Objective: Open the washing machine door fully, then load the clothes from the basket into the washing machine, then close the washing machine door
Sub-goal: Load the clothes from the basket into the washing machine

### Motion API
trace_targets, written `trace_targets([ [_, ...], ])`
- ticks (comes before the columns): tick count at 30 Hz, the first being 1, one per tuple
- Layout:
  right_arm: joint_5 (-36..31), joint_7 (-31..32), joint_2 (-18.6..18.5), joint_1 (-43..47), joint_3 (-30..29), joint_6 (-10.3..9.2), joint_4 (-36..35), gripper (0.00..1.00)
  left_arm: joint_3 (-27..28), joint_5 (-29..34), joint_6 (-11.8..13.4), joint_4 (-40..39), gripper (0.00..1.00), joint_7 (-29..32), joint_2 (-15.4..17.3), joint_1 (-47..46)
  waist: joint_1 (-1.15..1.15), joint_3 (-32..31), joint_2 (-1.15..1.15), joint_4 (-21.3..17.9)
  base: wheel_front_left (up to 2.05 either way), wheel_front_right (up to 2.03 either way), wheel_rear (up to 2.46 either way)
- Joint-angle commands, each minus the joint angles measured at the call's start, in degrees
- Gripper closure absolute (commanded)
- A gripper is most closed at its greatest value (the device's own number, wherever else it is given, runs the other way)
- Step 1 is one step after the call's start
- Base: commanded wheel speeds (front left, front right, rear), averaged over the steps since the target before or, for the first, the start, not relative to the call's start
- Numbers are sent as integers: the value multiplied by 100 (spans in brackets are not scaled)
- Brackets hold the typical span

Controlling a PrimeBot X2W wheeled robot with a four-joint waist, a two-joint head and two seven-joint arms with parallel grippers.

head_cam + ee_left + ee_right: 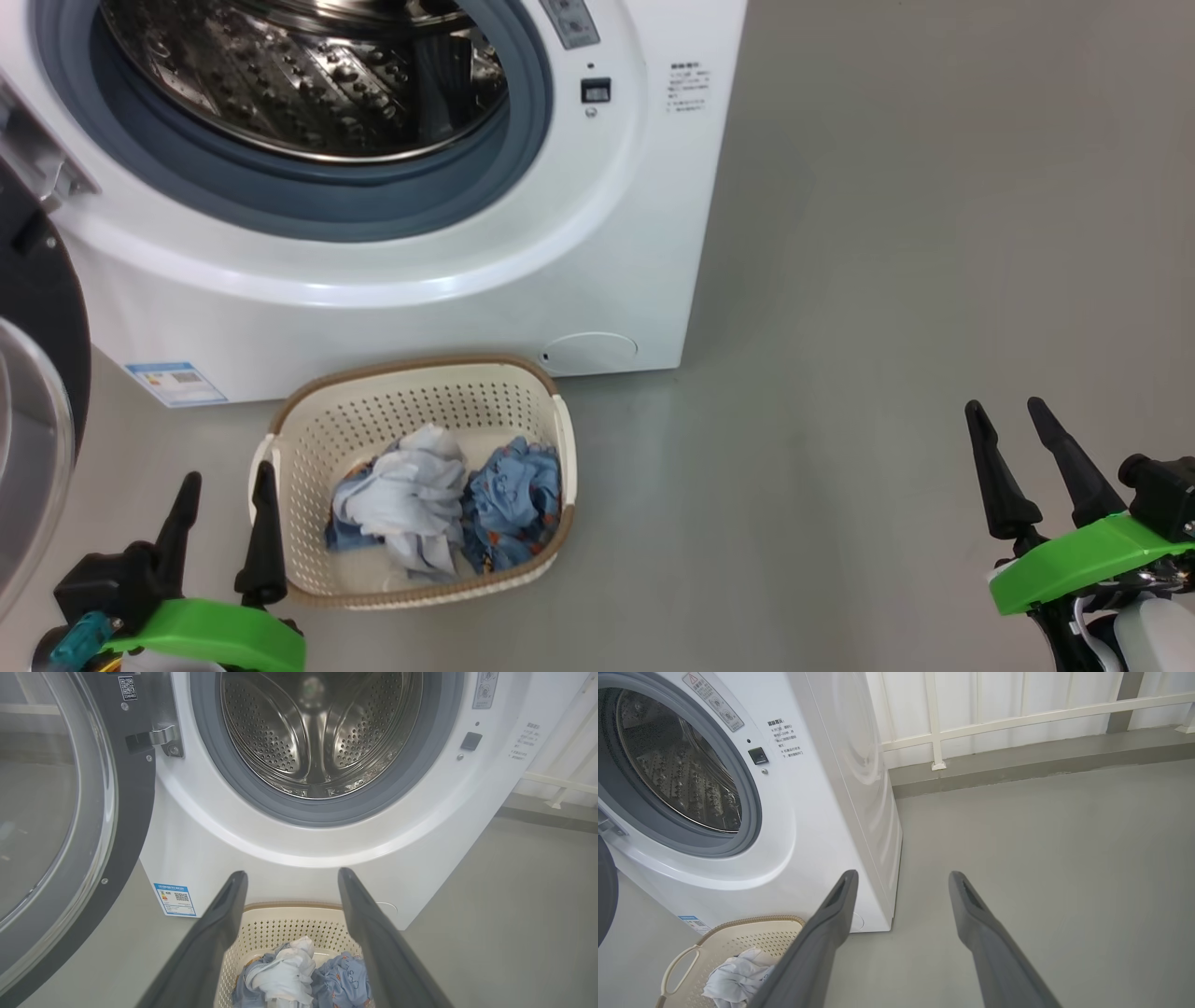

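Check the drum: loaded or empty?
Empty, as far as visible: the drum shows bare perforated steel, and both clothes lie crumpled in the basket.

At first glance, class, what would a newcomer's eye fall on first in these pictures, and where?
The washing machine stands with its door swung wide at the left, baring the shiny steel drum. On the floor before it sits the basket holding the clothes. The left gripper and right gripper hang open and empty at either side.

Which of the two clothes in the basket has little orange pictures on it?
The darker blue one, lying at the right of the basket; the pale one beside it is plain.
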Motion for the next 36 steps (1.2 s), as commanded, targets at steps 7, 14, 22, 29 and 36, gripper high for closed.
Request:
trace_targets([
  [7, -24, -70, -46, -117, 93, 10, -176, 0, 159, 29, -14, -158, 0, -37, 173, -300, 0, 70, 0, -12, 103, -128, 25],
  [14, -20, -70, -21, -140, 107, 10, -164, 0, 150, 63, -14, -128, 0, -37, 116, -317, 0, 91, 0, -23, 31, -31, 0],
  [22, -13, -70, -1, -152, 118, 10, -158, 0, 90, 72, -14, -49, 0, -37, 56, -312, 0, 123, 0, -23, 0, 0, 0],
  [29, -22, -70, 41, -159, 143, 10, -178, 0, -8, 59, -14, 177, 0, -37, -22, -297, 0, 187, 0, -32, 0, 0, 0],
  [36, -19, -70, 92, -230, 204, 10, -231, 0, -154, 66, -14, 599, 0, -37, -86, -385, 0, 399, 0, -61, 0, 0, 0],
])
